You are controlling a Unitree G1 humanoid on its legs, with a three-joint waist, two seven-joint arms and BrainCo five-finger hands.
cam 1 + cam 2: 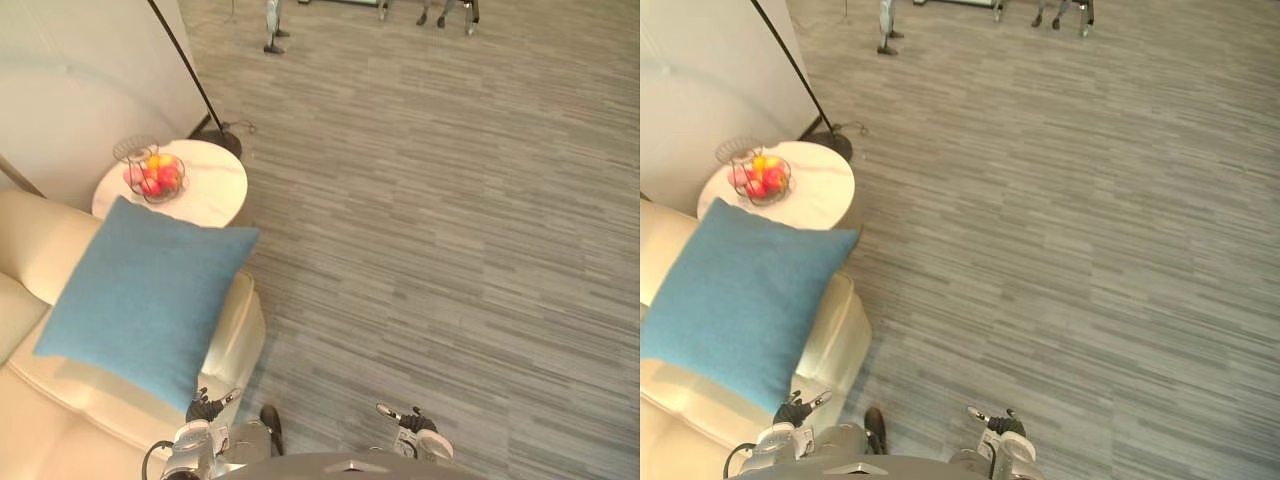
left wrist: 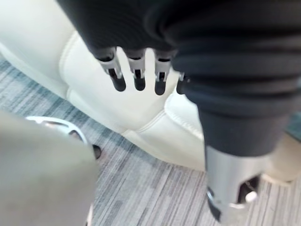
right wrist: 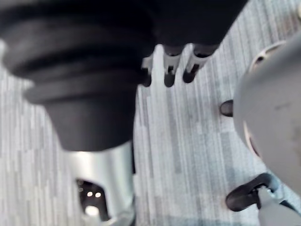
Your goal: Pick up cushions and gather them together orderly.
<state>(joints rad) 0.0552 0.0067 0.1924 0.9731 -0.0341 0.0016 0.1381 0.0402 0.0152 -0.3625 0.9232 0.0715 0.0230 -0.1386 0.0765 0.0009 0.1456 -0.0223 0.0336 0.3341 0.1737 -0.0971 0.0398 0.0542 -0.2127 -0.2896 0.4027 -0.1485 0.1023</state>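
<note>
Leaning square blue fabric cushion (image 1: 145,295): lay tilted on the end of the cream leather sofa (image 1: 235,335), lower edge resting on the padded arm, one corner poking out toward the table.
Left hand (image 1: 205,407): hung low, just beside the sofa's arm and below the cushion's lower corner; fingers (image 2: 136,77) straight and relaxed, nothing in them.
Right hand (image 1: 412,420): hung over the grey striped carpet floor (image 1: 450,220), well apart from the cushion; fingers (image 3: 170,70) loosely straight, held nothing.
Round white marble side table (image 1: 215,190): stood beside the sofa's arm, carried a wire basket of red and yellow fruit (image 1: 153,175).
Done: judged as nothing so far; cushion not lifted, neither hand touching it.
Left: reaching up to the cushion, taking hold, finding any others, setting them neatly side by side.
</note>
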